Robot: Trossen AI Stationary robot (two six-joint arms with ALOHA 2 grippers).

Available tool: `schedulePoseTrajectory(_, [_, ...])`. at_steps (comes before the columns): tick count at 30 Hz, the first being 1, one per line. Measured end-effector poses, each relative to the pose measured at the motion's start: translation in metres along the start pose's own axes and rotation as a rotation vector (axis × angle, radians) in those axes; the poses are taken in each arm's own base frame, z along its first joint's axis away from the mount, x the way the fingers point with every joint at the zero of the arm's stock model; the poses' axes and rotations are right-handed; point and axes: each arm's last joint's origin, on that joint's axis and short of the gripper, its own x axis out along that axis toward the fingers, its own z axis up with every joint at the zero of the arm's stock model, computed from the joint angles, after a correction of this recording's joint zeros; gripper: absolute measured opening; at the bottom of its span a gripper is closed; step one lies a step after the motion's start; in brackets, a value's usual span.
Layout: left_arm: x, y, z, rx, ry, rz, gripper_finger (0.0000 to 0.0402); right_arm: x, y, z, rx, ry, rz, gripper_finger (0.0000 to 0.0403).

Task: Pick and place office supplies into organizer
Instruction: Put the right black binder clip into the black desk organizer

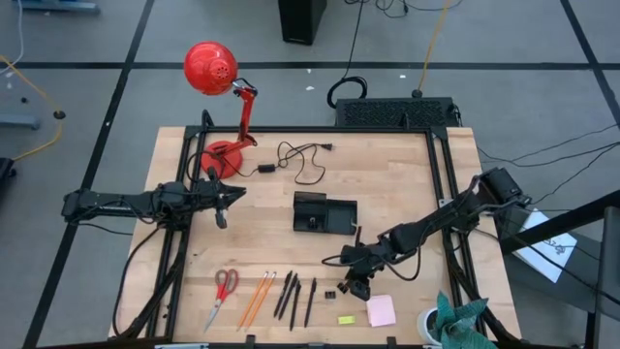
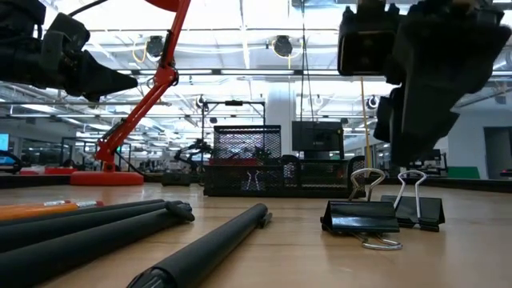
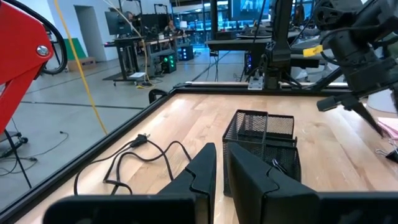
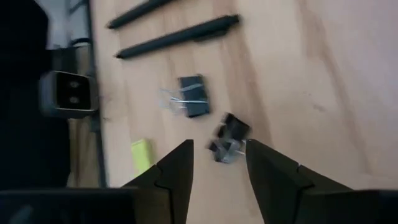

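On the near part of the table lie red-handled scissors (image 1: 224, 294), two orange pencils (image 1: 257, 298), black pens (image 1: 288, 296), two black binder clips (image 1: 336, 290), a yellow-green block (image 1: 346, 318) and a pink sticky-note pad (image 1: 381, 310). The black organizer (image 1: 325, 213) stands mid-table. My right gripper (image 4: 219, 149) hangs open just above one binder clip (image 4: 229, 138), a finger on either side of it and clear of it. The other clip (image 4: 193, 96) lies beyond. My left gripper (image 3: 222, 171) waits shut over the table's left part, pointing level toward the organizer (image 3: 264, 146).
A red desk lamp (image 1: 218, 107) and a black cable (image 1: 300, 160) sit at the far left. A large black box (image 1: 397, 111) stands past the far edge. A white cup with teal cloth (image 1: 450, 325) is at the near right corner. Bare wood lies around the organizer.
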Motion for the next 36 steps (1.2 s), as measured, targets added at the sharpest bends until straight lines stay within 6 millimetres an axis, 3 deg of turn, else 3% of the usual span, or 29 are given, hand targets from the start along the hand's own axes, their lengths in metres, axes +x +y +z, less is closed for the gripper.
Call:
schedulePoseTrajectory(10, [0.000, 0.000, 0.000, 0.000, 0.000, 0.000, 0.0047, 0.002, -0.001, -0.004, 0.004, 0.006, -0.041, 0.0141])
schedulePoseTrajectory(24, [0.000, 0.000, 0.000, 0.000, 0.001, 0.000, 0.0047, 0.026, -0.011, -0.010, -0.001, 0.052, -0.045, 0.0140])
schedulePoseTrajectory(28, [0.000, 0.000, 0.000, 0.000, 0.001, 0.000, 0.0047, 0.026, -0.011, -0.009, -0.014, 0.050, -0.045, 0.0114])
schedulePoseTrajectory(36, [0.000, 0.000, 0.000, 0.000, 0.001, 0.000, 0.0047, 0.024, -0.010, -0.008, -0.082, 0.044, -0.034, 0.0013])
